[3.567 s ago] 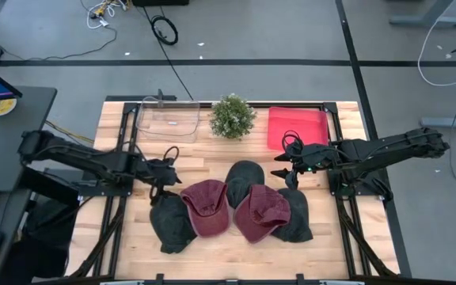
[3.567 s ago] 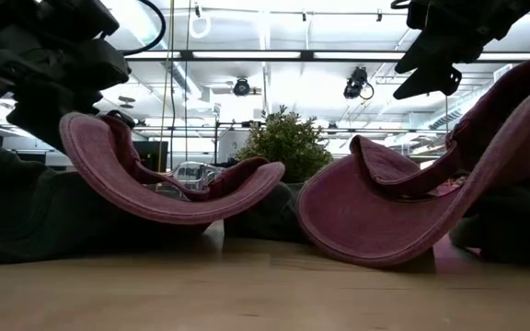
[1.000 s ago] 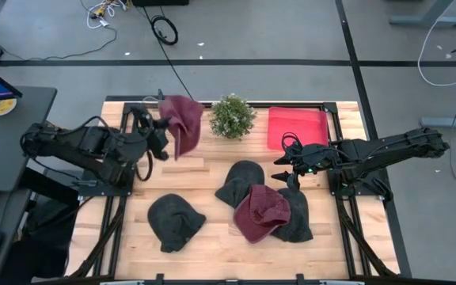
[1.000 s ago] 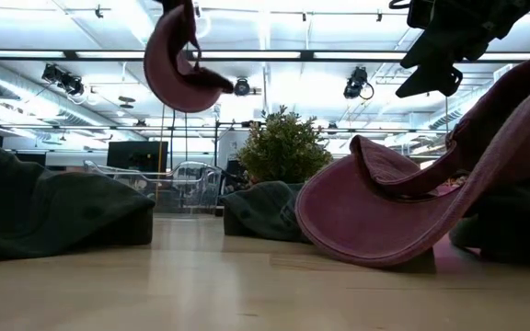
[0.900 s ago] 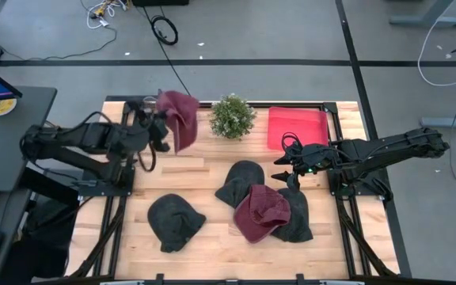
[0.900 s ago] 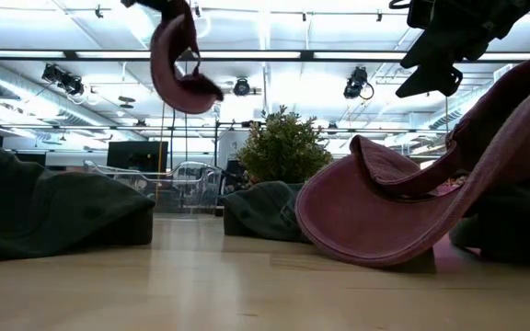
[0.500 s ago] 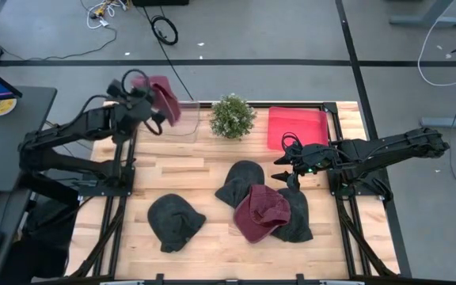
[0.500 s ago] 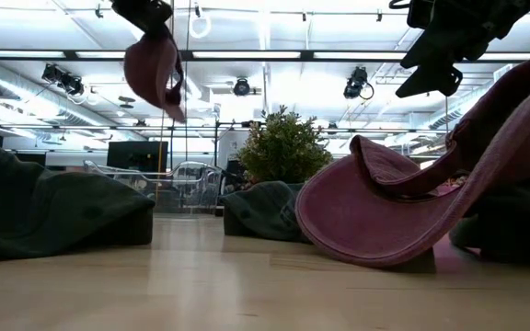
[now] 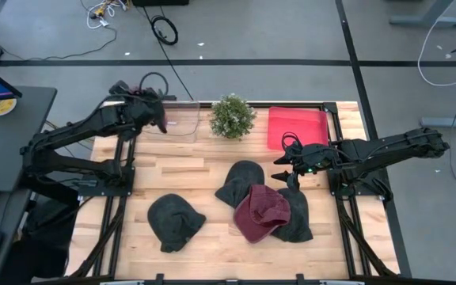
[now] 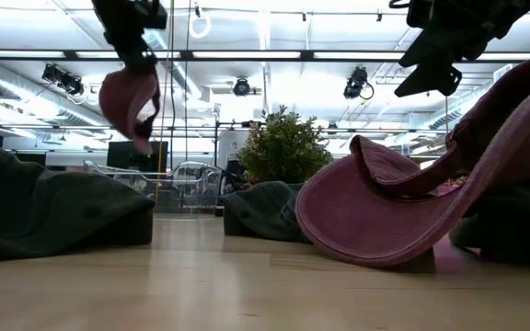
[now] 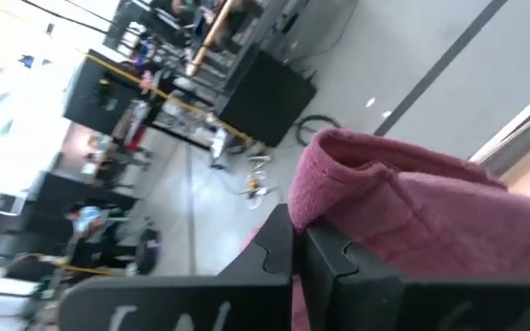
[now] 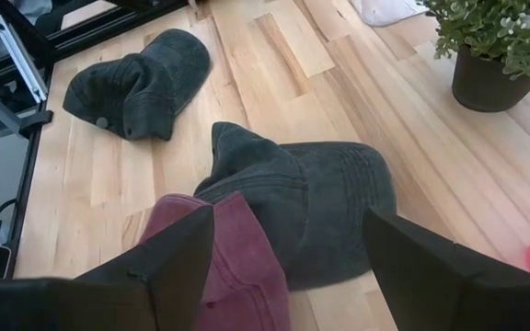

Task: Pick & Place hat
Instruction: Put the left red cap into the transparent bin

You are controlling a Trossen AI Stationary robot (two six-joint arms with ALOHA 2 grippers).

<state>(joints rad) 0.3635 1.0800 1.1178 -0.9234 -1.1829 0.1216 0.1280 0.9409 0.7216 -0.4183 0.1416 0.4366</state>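
My left gripper is over the table's far left corner, by the clear container, and is shut on a maroon hat. The hat also shows in the left wrist view; the arm mostly hides it in the high view. My right gripper hovers open and empty above the hats at mid-right. Its fingers stand wide apart. A second maroon hat lies on two dark hats. A third dark hat lies near the front left. My left gripper pinches a rolled or folded edge of the maroon hat between its two fingers. The hat hangs below the gripper, well clear of the table, with its crown sagging downward.
A potted plant stands at the far middle, with a red tray to its right. The clear container sits at the far left, beside my left gripper. Bare wood lies between the container and the hats.
My left gripper has carried the maroon hat from among the other hats toward the table's far left corner, past the clear container. The hat has been pinched and lifted clear of the table, swinging and turning under the gripper, and now hangs higher in the low view.
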